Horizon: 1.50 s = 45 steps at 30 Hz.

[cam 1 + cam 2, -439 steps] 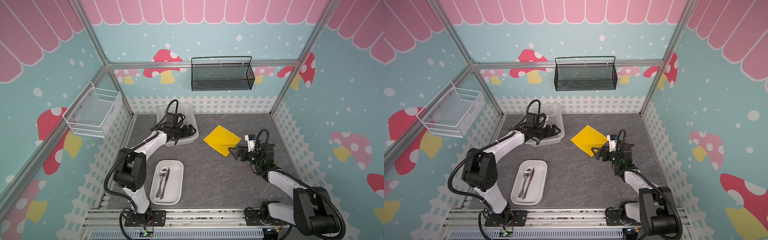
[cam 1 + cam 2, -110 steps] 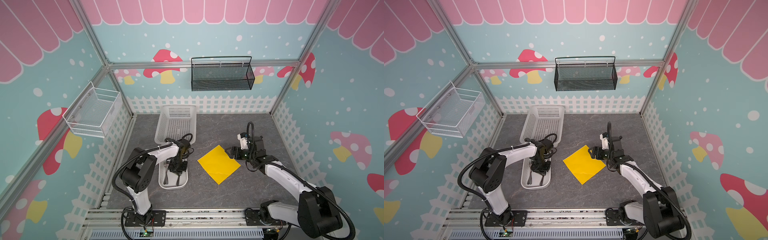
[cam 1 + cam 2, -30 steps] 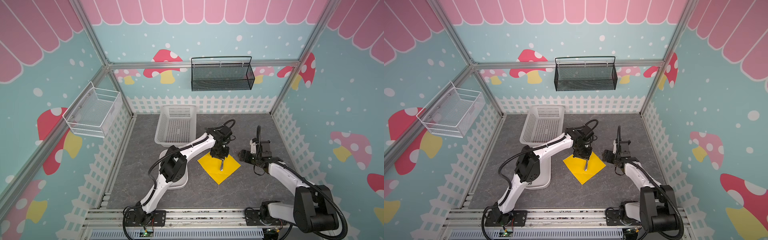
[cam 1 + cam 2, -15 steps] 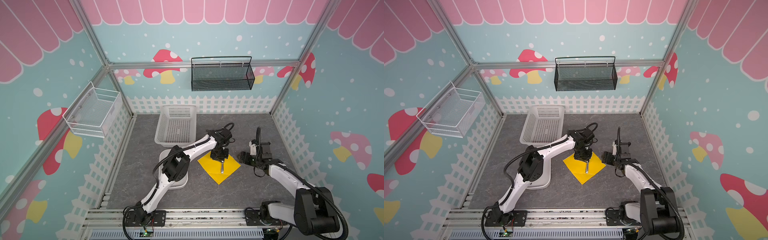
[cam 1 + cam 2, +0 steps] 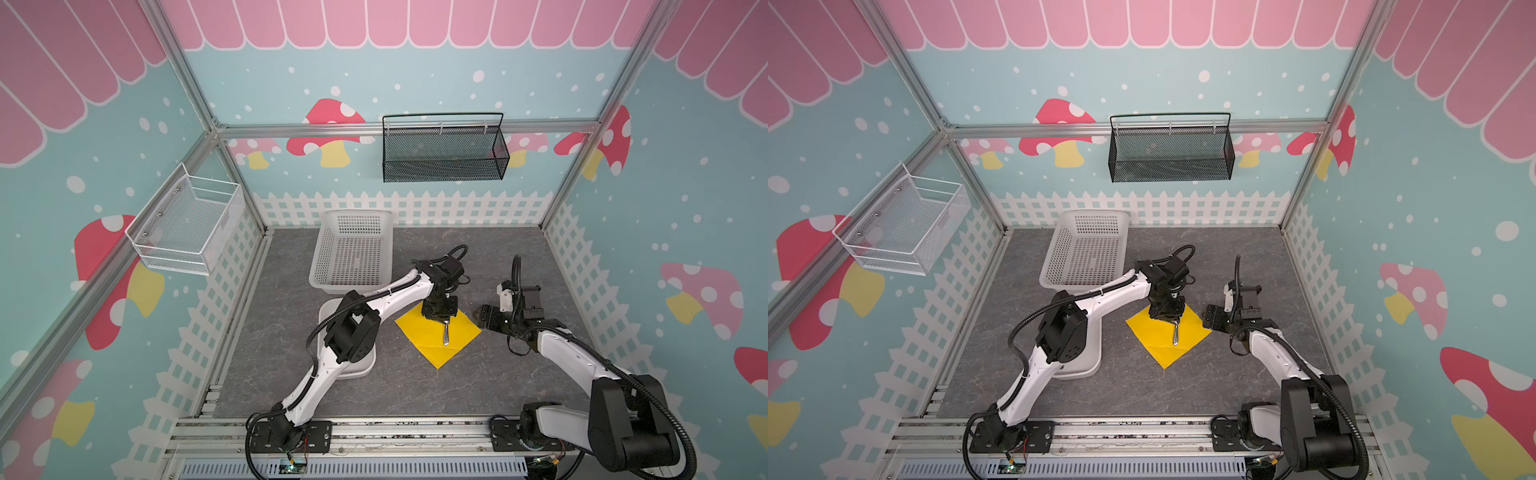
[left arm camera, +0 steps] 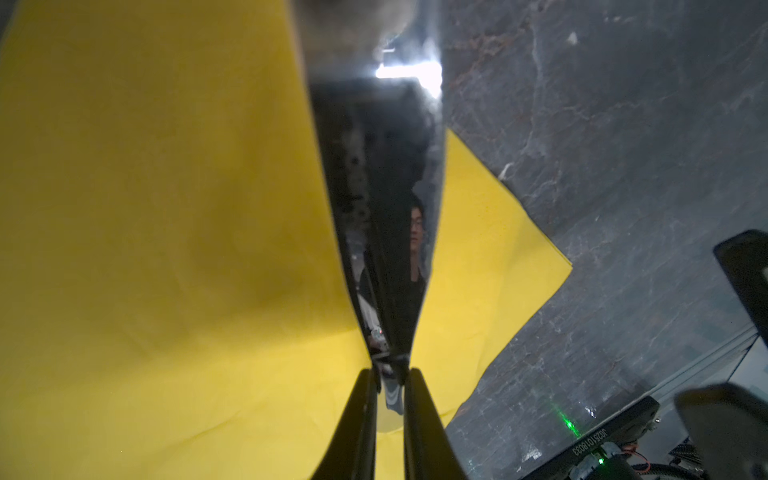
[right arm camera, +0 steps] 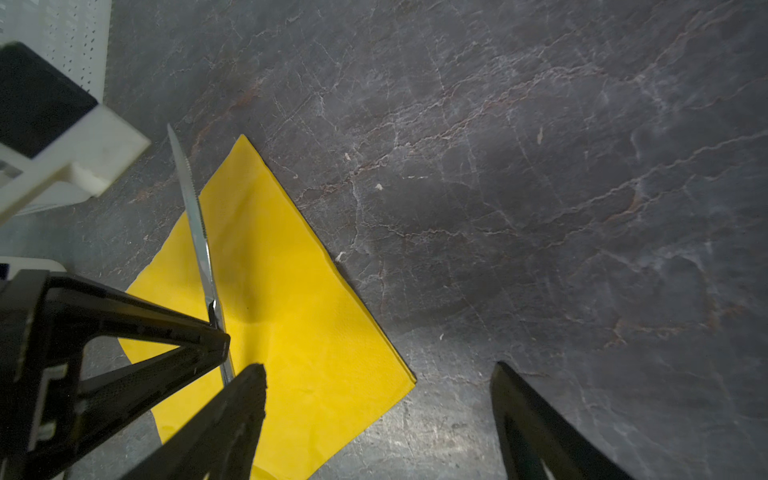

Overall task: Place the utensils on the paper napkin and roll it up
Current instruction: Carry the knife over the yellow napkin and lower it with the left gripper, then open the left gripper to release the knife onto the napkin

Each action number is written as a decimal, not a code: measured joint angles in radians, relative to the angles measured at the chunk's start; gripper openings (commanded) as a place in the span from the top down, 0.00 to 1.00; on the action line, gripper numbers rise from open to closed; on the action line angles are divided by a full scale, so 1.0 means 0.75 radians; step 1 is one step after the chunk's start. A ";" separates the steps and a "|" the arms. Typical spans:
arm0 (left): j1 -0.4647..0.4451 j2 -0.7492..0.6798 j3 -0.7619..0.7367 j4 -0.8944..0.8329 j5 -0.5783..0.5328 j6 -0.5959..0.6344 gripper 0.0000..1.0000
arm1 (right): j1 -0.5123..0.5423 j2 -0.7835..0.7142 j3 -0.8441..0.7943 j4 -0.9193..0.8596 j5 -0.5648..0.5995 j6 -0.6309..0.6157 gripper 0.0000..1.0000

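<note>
**Knife held over the napkin**

Placing the knife was the step in hand. At the left, the tray lay mostly under the left arm, so whether other utensils were in it could not be told. Behind it stood the basket. At centre, the left gripper was clamped on the knife, which hung low across the napkin with its blade tip beyond one edge; contact could not be judged. The napkin lay flat and unrolled on the table. At the right, the right gripper stood with its jaws wide apart, empty, just beside the napkin's corner. None of the utensils lay released yet, and all the rolling remained to be done.
</note>
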 measured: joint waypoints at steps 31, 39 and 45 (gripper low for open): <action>0.030 0.010 -0.097 0.129 0.026 -0.066 0.85 | 0.000 0.025 0.000 0.003 -0.020 -0.007 0.13; 0.033 -0.010 -0.136 0.161 0.034 -0.092 0.84 | 0.000 0.025 0.000 0.003 -0.022 -0.011 0.13; 0.034 -0.048 -0.161 0.161 0.034 -0.086 0.70 | 0.000 0.025 0.000 0.003 -0.077 -0.031 0.13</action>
